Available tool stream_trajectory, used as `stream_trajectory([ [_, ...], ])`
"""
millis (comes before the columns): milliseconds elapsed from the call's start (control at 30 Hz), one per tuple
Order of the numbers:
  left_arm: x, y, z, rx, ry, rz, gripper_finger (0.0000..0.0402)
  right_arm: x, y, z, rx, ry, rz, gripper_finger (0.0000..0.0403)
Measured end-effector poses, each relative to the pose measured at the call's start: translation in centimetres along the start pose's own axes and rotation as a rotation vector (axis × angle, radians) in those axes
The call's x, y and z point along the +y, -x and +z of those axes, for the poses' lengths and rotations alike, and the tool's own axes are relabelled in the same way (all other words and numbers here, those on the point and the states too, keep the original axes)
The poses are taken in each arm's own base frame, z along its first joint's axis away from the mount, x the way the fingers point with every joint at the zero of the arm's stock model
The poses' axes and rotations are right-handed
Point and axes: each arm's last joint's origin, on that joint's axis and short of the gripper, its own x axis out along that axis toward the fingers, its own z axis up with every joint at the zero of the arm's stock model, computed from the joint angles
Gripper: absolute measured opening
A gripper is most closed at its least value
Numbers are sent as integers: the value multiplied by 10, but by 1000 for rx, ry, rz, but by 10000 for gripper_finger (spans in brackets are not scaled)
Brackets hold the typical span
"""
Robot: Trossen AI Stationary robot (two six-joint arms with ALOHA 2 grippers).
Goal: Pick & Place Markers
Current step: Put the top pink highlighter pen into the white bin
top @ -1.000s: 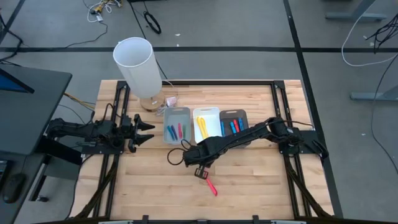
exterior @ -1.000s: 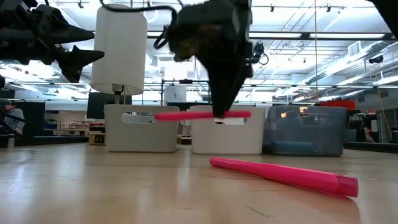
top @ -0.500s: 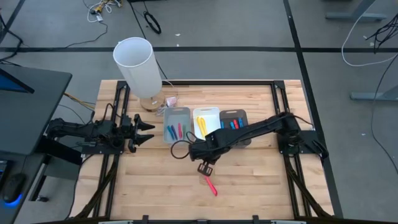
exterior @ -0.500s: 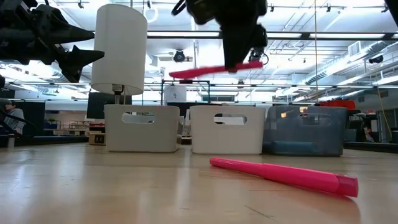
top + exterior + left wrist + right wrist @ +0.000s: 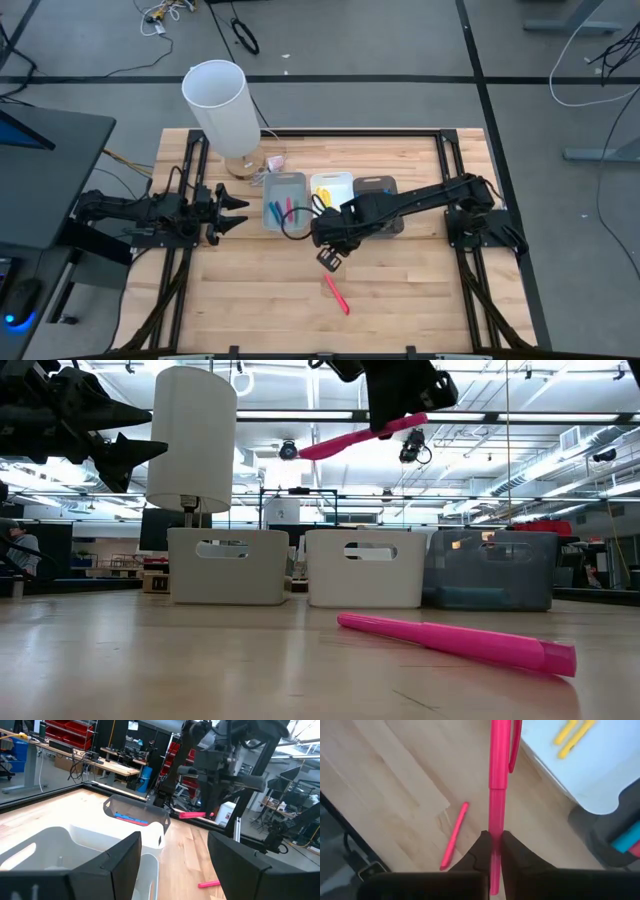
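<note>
My right gripper [image 5: 328,252] is shut on a pink marker [image 5: 358,438] high above the table, just in front of the three bins. A second pink marker [image 5: 337,295] lies flat on the table nearer the front edge; it also shows in the low view [image 5: 455,643] and the right wrist view [image 5: 454,836]. The left bin [image 5: 284,200] holds blue, pink and green markers, the white middle bin [image 5: 332,188] holds yellow ones, and the dark right bin [image 5: 376,195] holds blue and red ones. My left gripper [image 5: 236,210] is open and empty, left of the bins. My right gripper pinches the pink marker between its two fingers [image 5: 481,851], on the barrel [image 5: 496,827] toward one end. The fingers come from above, pointing down, and lie across it. The marker is lifted clear and somewhat tilted; its long free part [image 5: 330,446] sticks out to one side.
A tall white cylinder [image 5: 215,105] stands at the far left of the table behind the left arm. Black rails [image 5: 455,200] run along both table sides. Bare wood lies in front of the bins around the lying marker.
My right gripper has risen, carrying the pink marker from about bin-top height to well above the bins, and has moved toward the table's far edge and the bins. The marker has tipped from near level to a slant. The marker on the table has stayed put.
</note>
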Motion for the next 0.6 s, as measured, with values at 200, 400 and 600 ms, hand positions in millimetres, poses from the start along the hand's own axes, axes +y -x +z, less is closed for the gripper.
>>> stream_trajectory([
  [200,0,0,0,0,0,0,234,-8,2,10,-8,-132,-2,16],
  [400,0,0,0,0,0,0,234,-24,2,28,-23,-287,-10,16],
  [600,0,0,0,0,0,0,234,-45,4,48,-46,-425,-26,16],
])
